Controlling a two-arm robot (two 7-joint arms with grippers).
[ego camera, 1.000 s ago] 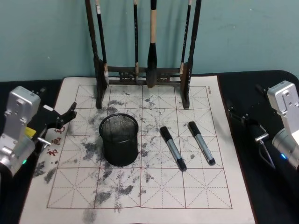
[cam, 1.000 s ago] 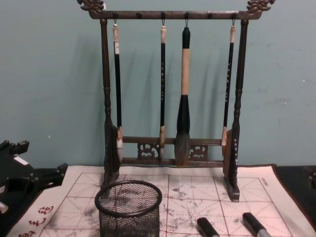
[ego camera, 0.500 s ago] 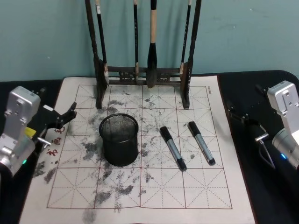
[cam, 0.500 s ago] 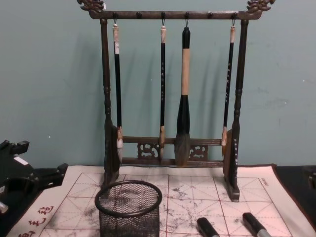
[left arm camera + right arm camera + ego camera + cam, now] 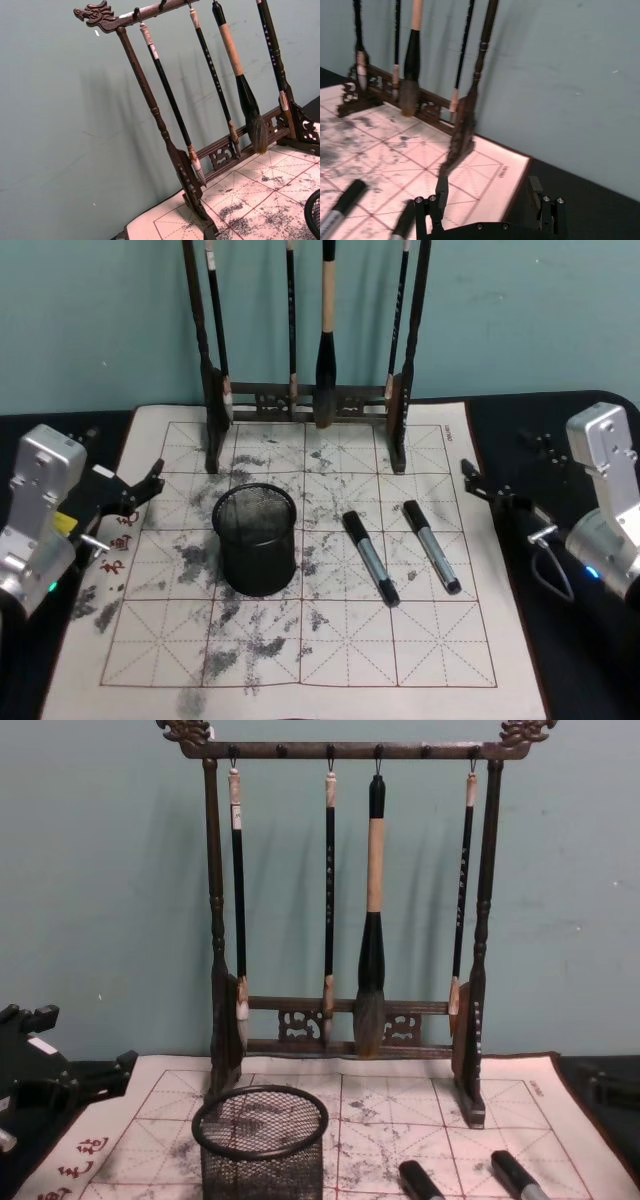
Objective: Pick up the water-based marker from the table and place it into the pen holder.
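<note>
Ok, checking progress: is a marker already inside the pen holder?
No, the pen holder holds nothing; the left marker and right marker lie on the mat beside it.

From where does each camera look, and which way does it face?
Head: high, looking down on mat, pen holder, two markers; left gripper and right gripper at the sides.
Chest: low, facing forward at the brush rack; left gripper at left edge.
Left wrist: faces the brush rack.
Right wrist: faces the brush rack over its open fingers.
All share the brush rack.
</note>
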